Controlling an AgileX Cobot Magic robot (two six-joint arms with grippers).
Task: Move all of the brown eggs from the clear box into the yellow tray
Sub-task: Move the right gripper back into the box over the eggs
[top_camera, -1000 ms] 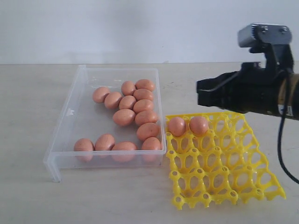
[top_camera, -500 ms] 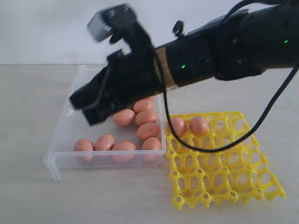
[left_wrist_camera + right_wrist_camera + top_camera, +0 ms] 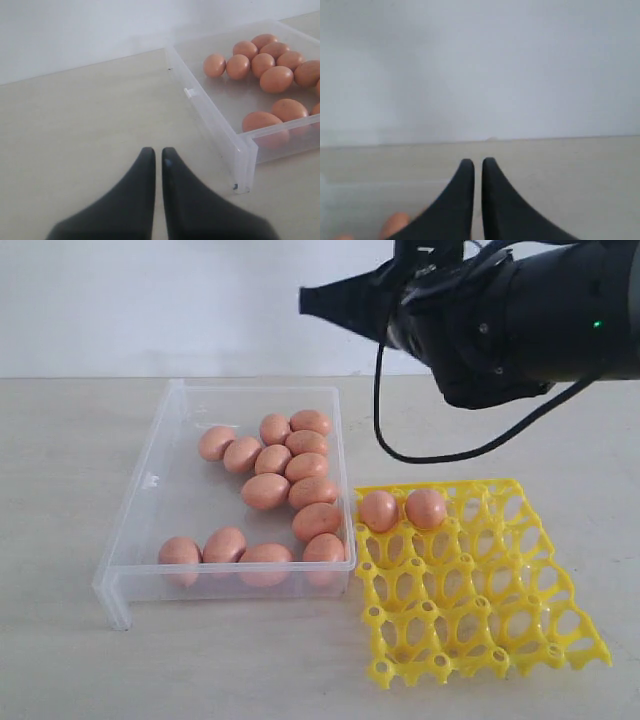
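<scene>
Above the clear box (image 3: 138, 502) — right tool (image 3: 306, 298), fully closed and empty — left tool (image 3: 155, 151) likewise.

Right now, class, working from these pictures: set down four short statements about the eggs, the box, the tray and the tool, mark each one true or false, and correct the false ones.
1. Two brown eggs sit in the yellow tray. True.
2. The clear box is empty. False: most of the eggs lie in it.
3. The right tool grips an egg. False: it is shut on nothing, up above the box.
4. The tray's two eggs lie side by side in the row farthest from the exterior camera, at the end beside the box. True.
</scene>
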